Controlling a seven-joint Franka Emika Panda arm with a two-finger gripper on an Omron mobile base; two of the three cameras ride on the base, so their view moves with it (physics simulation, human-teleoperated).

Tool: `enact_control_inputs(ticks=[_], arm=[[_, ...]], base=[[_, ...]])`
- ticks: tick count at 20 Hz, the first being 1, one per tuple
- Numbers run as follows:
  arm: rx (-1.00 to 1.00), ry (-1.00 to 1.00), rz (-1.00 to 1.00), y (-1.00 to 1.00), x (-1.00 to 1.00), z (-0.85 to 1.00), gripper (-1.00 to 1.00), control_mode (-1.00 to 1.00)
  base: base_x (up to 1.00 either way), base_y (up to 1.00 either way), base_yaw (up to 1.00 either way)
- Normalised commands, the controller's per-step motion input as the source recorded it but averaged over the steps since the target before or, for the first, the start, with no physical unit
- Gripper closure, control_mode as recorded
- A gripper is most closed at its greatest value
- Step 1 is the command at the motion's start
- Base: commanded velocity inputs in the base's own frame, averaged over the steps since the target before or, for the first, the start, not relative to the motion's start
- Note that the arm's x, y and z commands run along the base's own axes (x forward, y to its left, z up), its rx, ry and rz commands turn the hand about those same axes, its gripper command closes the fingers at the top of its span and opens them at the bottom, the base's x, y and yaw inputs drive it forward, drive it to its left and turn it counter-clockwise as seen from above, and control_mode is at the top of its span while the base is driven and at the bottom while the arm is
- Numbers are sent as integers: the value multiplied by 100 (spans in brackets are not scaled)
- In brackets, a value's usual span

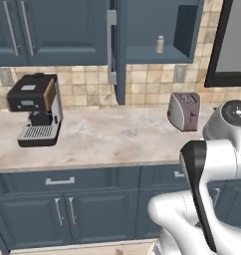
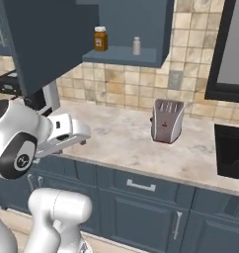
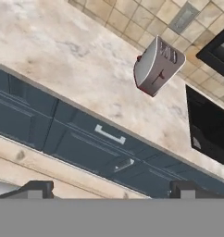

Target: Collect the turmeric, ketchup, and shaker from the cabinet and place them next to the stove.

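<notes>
On the open cabinet shelf, the right base view shows the turmeric near the swung-out door and the shaker further right, well apart; the left base view shows the shaker while the door edge hides the turmeric's spot. No ketchup can be made out on the shelf. A toaster stands toward the back of the counter, and an espresso machine sits near the counter's left end in the left base view. Between them the surface lies bare to its front edge. The stove shows as a dark slab at the counter's right end. The end effector hangs in front of the drawers, at about the counter's height, fingers spread wide, holding nothing.
</notes>
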Motion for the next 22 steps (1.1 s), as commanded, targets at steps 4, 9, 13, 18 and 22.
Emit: enact_control_inputs(ticks=[4,9,13,18,22], arm=[[0,0,0,0,0,0,-100,100],[0,0,0,0,0,0,-100,100],[0,0,0,0,0,0,-100,100],[0,0,0,0,0,0,-100,100],[0,0,0,0,0,0,-100,100]], base=[[56,35,-26],[60,1,-14],[57,-8,-4],[66,-1,-4],[57,-17,0]])
